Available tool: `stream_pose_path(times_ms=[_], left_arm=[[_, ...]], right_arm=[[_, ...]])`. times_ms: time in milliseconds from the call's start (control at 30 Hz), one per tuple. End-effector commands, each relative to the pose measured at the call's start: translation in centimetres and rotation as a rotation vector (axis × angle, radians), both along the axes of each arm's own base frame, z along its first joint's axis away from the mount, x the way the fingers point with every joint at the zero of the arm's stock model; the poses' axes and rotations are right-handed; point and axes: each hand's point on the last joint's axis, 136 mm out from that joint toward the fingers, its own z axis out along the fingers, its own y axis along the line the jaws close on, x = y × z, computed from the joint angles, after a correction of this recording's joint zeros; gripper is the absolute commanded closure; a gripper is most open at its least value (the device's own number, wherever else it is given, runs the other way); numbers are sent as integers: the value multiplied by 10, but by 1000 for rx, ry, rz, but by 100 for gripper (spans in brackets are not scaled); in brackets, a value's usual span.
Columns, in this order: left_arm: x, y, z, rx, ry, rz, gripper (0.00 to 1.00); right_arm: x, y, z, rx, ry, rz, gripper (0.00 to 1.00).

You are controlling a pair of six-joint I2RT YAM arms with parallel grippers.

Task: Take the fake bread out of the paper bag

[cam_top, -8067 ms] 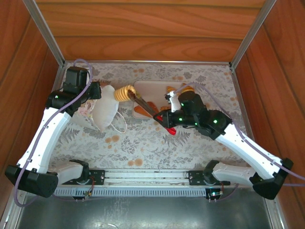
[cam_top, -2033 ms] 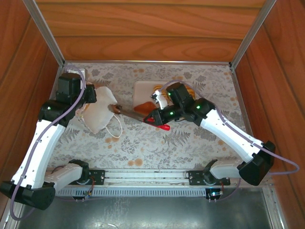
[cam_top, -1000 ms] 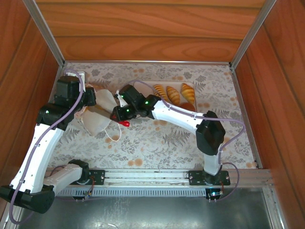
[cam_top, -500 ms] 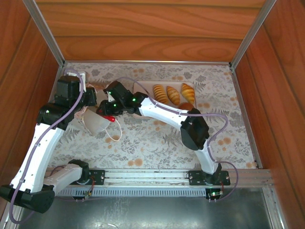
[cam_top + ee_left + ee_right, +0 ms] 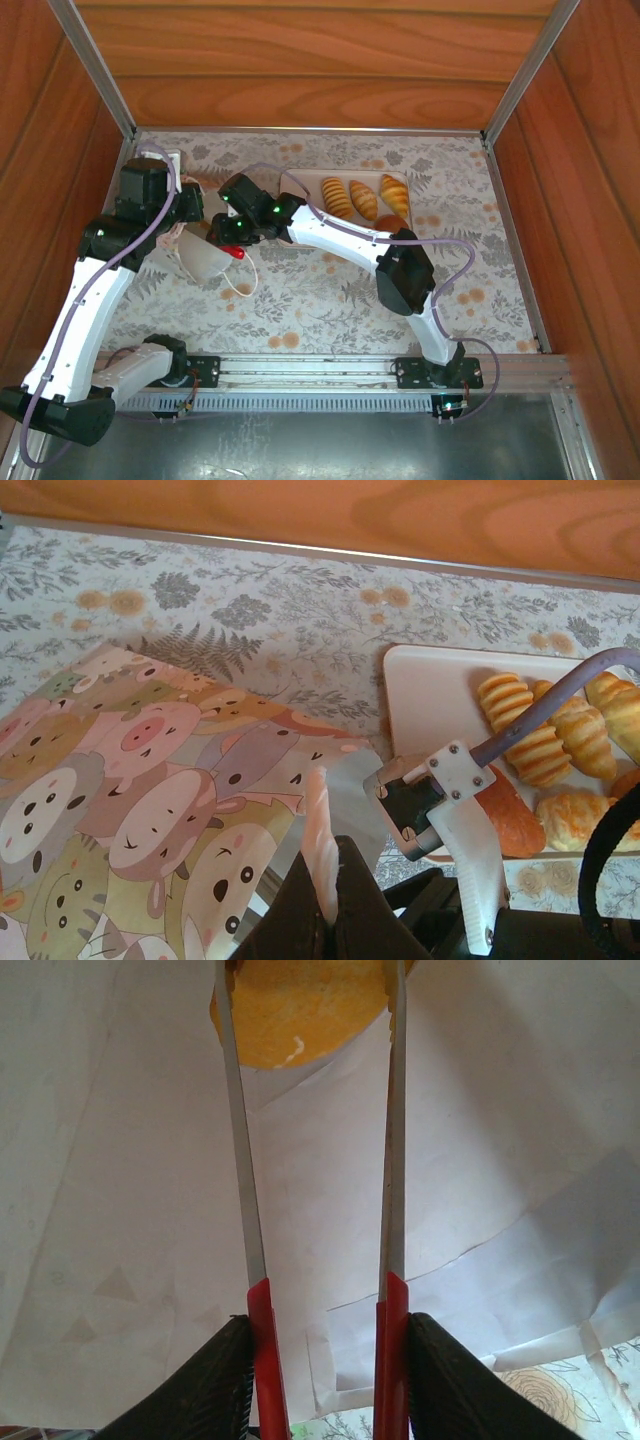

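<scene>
Two long metal blades with red bases, the right pincer (image 5: 310, 1000), reach deep into the creased white paper bag (image 5: 480, 1140). A round golden-brown bread roll (image 5: 300, 1010) sits between their tips, blades set apart on either side.

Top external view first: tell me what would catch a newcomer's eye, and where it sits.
The right arm stretches across the floral table, its gripper pushed into the mouth of the white paper bag at the left; the wrist view shows tongs straddling a golden round roll inside. The left gripper is pinched shut on the bag's handle. Behind them, a beige tray holds striped loaves already out.
</scene>
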Motion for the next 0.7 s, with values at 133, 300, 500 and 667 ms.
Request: stream_pose_path(times_ms=[133, 300, 500, 667], left_arm=[[4, -5, 1, -21, -5, -18, 100], [4, -6, 0, -21, -2, -27, 100], [5, -5, 1, -19, -8, -15, 100], [6, -1, 1, -8, -11, 4, 100]], right_arm=[[3, 18, -4, -13, 10, 20, 56], [6, 20, -14, -51, 10, 29, 54], [9, 16, -19, -97, -20, 33, 68], [14, 7, -10, -121, -66, 21, 74]])
